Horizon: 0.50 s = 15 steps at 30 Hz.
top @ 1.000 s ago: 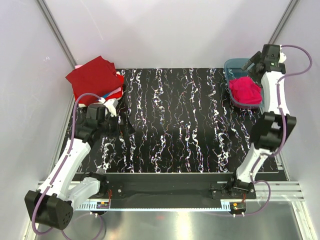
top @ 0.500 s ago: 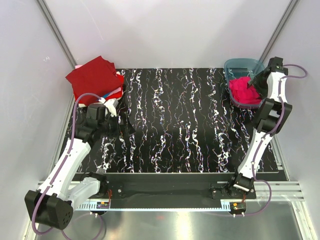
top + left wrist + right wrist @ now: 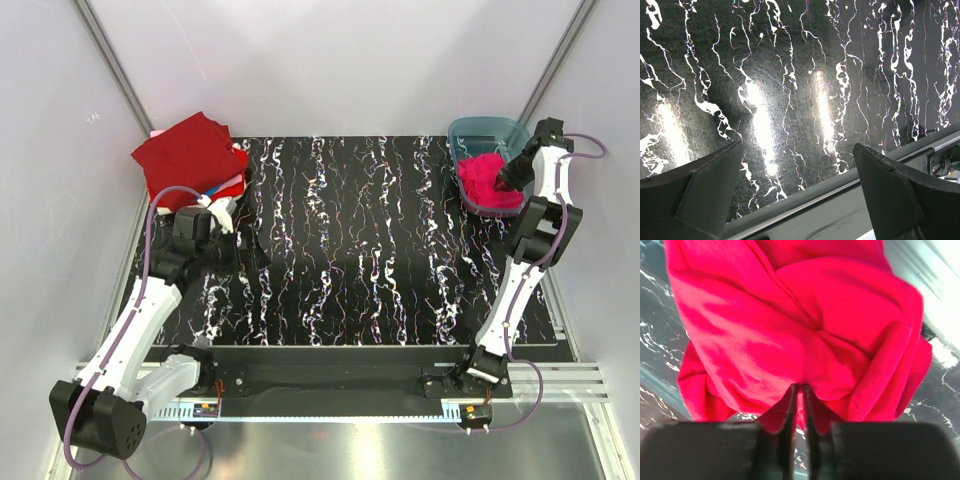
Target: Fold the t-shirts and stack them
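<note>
A crumpled magenta-pink t-shirt [image 3: 486, 180] lies in the teal bin [image 3: 478, 127] at the back right. My right gripper [image 3: 511, 177] reaches down into the bin from the right. In the right wrist view its jaws [image 3: 800, 388] are pinched on a fold of that pink cloth [image 3: 805, 320]. A stack of folded t-shirts [image 3: 188, 155], dark red on top with white, blue and red edges below, sits at the back left. My left gripper [image 3: 238, 238] hovers open just in front of the stack, over bare table [image 3: 790, 75], with nothing between its fingers [image 3: 710, 185].
The black marbled mat [image 3: 360, 240] covers the table between the stack and the bin. White walls and slanted metal posts close in both back corners. The table's front rail [image 3: 840, 200] shows under the left gripper.
The right arm dropped from above the bin down onto the pink t-shirt, and its jaws closed on the cloth. The left arm has not moved.
</note>
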{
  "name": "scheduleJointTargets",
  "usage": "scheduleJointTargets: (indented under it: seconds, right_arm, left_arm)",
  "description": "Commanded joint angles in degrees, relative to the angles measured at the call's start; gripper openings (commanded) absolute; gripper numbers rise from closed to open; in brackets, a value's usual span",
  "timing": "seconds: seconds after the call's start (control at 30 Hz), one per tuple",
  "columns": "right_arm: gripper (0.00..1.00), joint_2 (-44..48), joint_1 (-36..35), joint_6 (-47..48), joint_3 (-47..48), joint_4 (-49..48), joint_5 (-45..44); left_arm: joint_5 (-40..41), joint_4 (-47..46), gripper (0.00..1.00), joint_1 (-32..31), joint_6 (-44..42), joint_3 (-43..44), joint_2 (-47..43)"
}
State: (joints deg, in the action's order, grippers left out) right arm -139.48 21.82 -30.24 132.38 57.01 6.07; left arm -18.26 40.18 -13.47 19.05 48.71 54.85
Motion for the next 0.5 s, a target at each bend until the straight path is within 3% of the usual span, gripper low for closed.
scheduleJointTargets:
  seconds: [0.0, 0.1, 0.27, 0.47]
  right_arm:
    - [0.12, 0.96, 0.76, 0.62, -1.42, -1.11, 2.81]
    - [0.0, 1.93, 0.85, 0.8, -3.26, -1.99, 3.25]
    - [0.0, 5.35, 0.85, 0.71, -7.74, -4.27, 1.85]
    - [0.0, 16.14, 0.76, -0.78, -11.44, -7.18, 2.37]
  left_arm:
    - [0.42, -1.86, 0.99, -0.32, -0.5, 0.86, -0.01]
    - [0.51, -1.86, 0.99, -0.24, -0.5, 0.95, -0.01]
    - [0.68, -1.78, 0.99, -0.24, -0.59, 0.86, -0.09]
    - [0.6, -1.86, 0.99, -0.24, -0.59, 0.95, -0.27]
